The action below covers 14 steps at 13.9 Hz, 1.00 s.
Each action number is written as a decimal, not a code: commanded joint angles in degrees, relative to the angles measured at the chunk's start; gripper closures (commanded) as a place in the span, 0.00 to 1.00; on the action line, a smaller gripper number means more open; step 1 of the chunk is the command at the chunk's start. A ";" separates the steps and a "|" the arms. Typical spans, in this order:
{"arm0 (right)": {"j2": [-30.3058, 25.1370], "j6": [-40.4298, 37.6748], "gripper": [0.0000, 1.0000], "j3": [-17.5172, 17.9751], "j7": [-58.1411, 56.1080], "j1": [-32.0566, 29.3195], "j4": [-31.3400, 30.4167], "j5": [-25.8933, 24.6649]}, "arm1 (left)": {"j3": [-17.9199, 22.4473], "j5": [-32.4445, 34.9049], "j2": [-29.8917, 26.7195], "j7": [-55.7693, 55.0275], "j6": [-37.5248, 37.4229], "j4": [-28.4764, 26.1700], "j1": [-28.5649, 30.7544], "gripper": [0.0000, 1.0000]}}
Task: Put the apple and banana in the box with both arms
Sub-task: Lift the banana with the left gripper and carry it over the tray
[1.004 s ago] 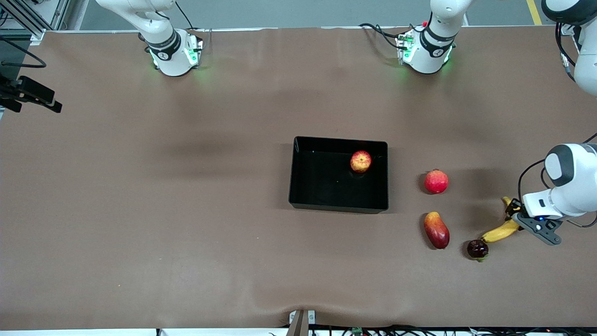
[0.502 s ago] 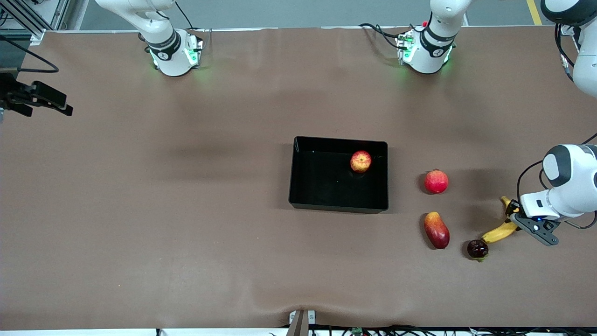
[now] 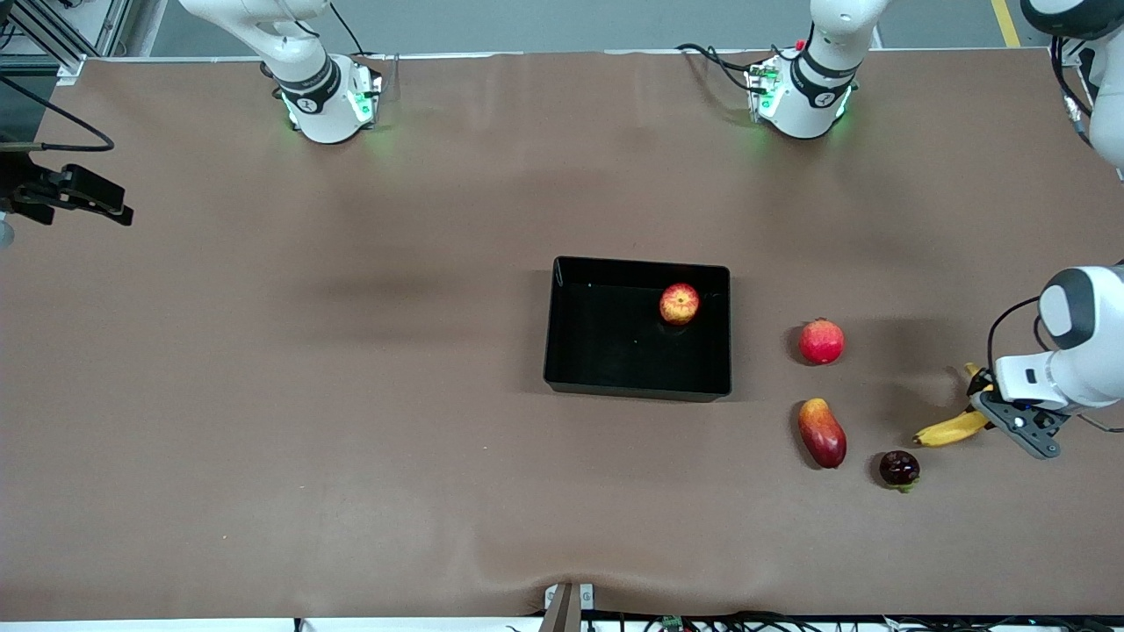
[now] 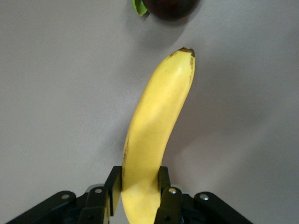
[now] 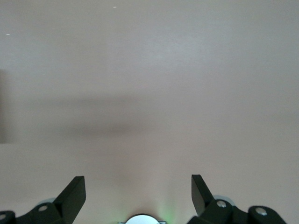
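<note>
Apple was boxed; banana was gripped but not yet delivered.
The small streaky red-yellow apple (image 3: 679, 304) lay in the glossy black shallow box (image 3: 562, 351); the left gripper (image 4: 138, 196) clasped the long yellow banana (image 4: 154, 135) at the table's left-arm end, while the right gripper (image 5: 138, 192) waited, fingers spread.

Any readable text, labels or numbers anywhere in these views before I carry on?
None can be read.
Small dark round marks sit on each arm's base collar, too small to make out.
The box, apple and banana carry no print.
</note>
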 commanded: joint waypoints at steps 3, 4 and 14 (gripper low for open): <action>0.29 2.41 0.00 -0.40 0.20 0.27 0.12 -0.80 | -6.03 -6.24 -11.18 -6.74 -16.66 -1.26 0.22 1.00; 0.90 2.59 0.00 -0.31 0.20 0.09 0.38 -0.19 | -8.22 -7.30 -12.15 -11.12 -20.00 -1.34 0.13 1.00; 1.61 1.97 0.00 -0.40 -0.50 -1.31 0.12 5.44 | -20.81 -7.75 -9.79 -75.97 -25.22 0.67 -16.37 1.00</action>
